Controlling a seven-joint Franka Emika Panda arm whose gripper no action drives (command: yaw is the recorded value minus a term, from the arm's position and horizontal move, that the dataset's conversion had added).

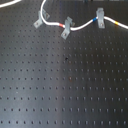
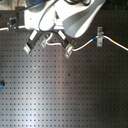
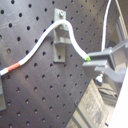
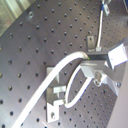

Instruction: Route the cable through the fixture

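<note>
Claw (image 3: 95, 64) clamped on cable (image 3: 37, 45); cable passes over fixture (image 3: 61, 37), seating unclear.

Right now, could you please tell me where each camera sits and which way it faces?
First exterior view: overhead, looking down on the board, cable and three clips; no arm shows.
Second exterior view: also overhead; the white arm covers the second exterior view's top.
First wrist view: on the gripper, facing a grey clip close up; fingers show.
Second wrist view: same gripper, looking along the board; fingers show.
Both wrist views share the cable meeting the fingers.
</note>
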